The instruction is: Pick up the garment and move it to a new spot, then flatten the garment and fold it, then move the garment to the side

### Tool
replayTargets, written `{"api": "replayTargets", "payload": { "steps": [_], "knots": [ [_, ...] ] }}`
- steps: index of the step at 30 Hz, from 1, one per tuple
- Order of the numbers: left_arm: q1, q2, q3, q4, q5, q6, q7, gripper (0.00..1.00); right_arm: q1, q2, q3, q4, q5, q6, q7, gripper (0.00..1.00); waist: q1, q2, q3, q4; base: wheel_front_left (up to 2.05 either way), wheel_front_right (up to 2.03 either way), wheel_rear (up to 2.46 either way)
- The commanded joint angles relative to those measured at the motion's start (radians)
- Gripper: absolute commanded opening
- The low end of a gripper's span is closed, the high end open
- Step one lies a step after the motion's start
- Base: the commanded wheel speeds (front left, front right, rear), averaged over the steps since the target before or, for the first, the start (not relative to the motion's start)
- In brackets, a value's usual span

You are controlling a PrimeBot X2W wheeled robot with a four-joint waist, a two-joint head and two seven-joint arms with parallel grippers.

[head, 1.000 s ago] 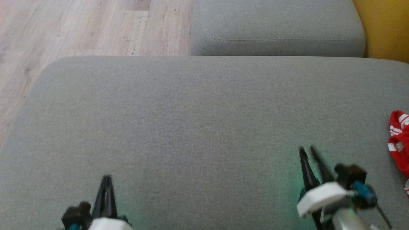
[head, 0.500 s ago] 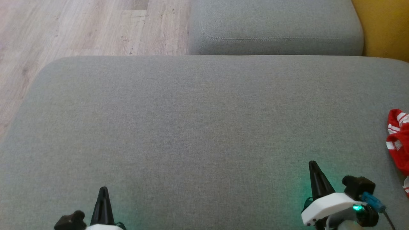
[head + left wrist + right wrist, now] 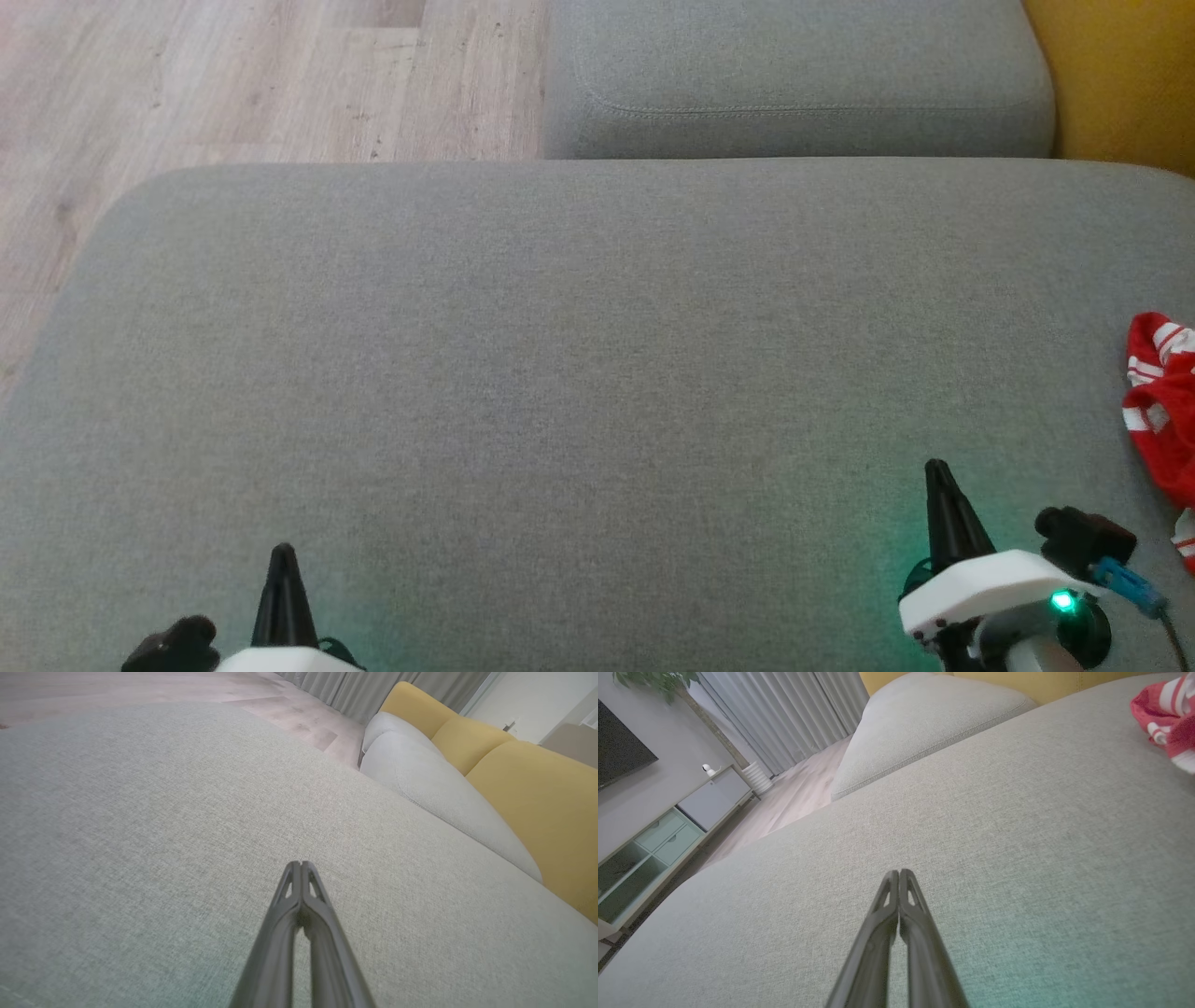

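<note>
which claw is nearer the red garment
The right claw, at the head view's lower right, near the garment bunched at the cushion's right edge; the left claw sits far across at lower left.

The wide grey cushion [image 3: 597, 355] offers open passage all across, with the garment [image 3: 1160, 425] bunched at its right edge.

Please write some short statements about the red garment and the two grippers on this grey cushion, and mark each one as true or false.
1. The garment lies bunched on the grey cushion, to the right of the right gripper. True.
2. The right gripper holds the garment. False: it is shut on nothing and is apart from the garment.
3. The left gripper is shut. True.
4. The left gripper is nearer to the garment than the right gripper. False: the right gripper is nearer.
</note>
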Motion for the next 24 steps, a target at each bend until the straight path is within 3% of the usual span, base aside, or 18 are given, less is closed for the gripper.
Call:
{"api": "replayTargets", "payload": {
  "steps": [1,24],
  "knots": [
    [-0.054,0.001,0.016,-0.038,-0.022,-0.006,0.002,0.00,-0.051,-0.002,-0.006,-0.042,0.026,0.001,0.008,0.00,0.0000,0.0000,0.000,-0.001,0.00,0.00,0.00],
    [-0.078,0.002,0.050,-0.076,-0.277,-0.026,0.071,0.00,-0.052,-0.003,-0.045,-0.102,0.302,0.002,0.077,0.00,0.0000,0.0000,0.006,-0.017,0.00,0.00,0.00]
  ]
}}
